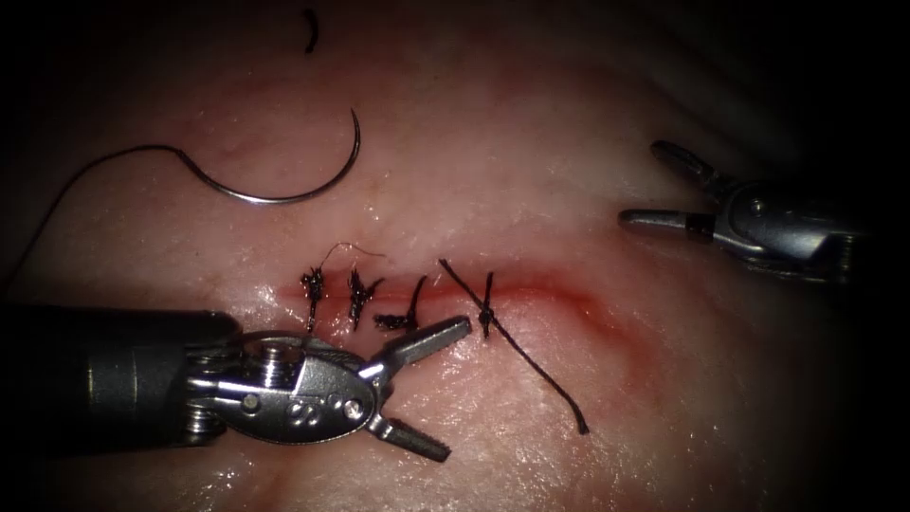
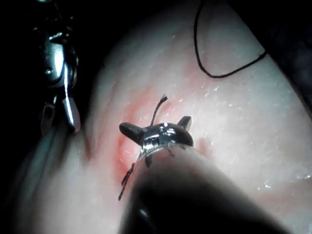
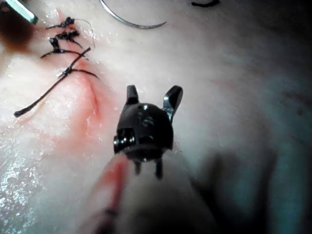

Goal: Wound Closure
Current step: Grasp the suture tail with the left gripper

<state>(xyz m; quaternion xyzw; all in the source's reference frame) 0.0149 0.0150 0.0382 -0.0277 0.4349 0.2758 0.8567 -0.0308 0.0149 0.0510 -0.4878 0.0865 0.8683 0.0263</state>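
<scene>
Pale pork-belly tissue [image 1: 531, 123] with a reddened horizontal cut [image 1: 559, 289] bearing four dark knotted stitches [image 1: 360, 301]. The curved steel needle [image 1: 294, 190], trailing black thread [image 1: 104, 161], lies free on the tissue at 11 o'clock, outside the tissue and clear of both tools. Left tool [image 1: 431, 393], at 7 o'clock below the cut, stands spread, holding nothing; right tool [image 1: 645, 185], at 3 o'clock, likewise spread and empty. A long cut thread tail [image 1: 540, 370] crosses the rightmost stitch.
</scene>
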